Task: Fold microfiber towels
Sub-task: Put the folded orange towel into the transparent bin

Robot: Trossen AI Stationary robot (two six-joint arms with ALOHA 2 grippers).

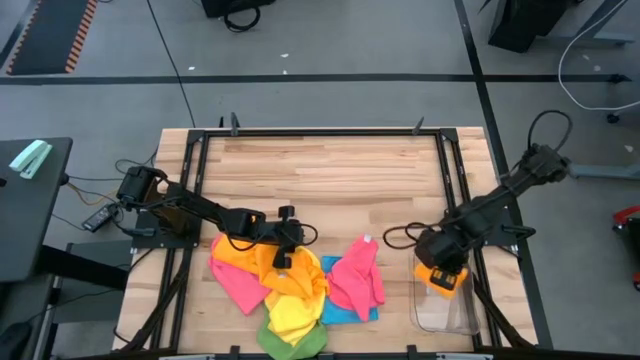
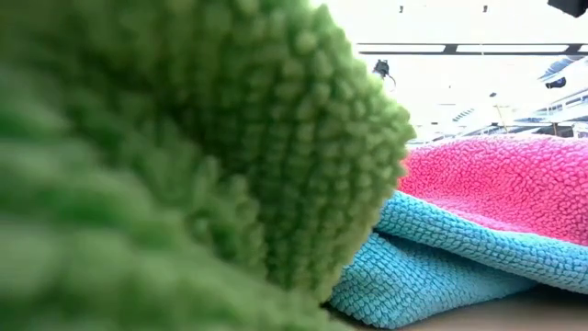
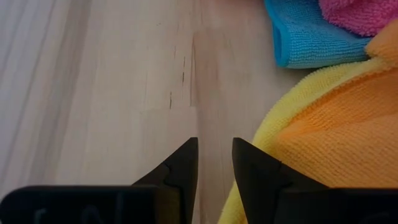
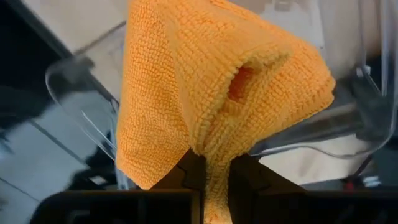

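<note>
A blurred green towel point(image 2: 165, 156) fills the low view from 9 o'clock, hiding the left arm. In the high view, the right hand point(image 1: 441, 272) covers part of its orange towel point(image 1: 443, 282).

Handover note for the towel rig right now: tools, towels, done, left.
Right tool: shut on a bunched orange towel, held over the clear plastic bin at the table's front right.
Left tool: fingers slightly apart, nothing between them, at the back edge of the towel pile, above bare table.
Pile at front centre: orange, yellow, pink, blue and green towels, overlapping and unfolded.
Done: one orange towel picked up, not yet released into the bin.
Left: fold it and drop it in, then fold the rest of the pile.
</note>
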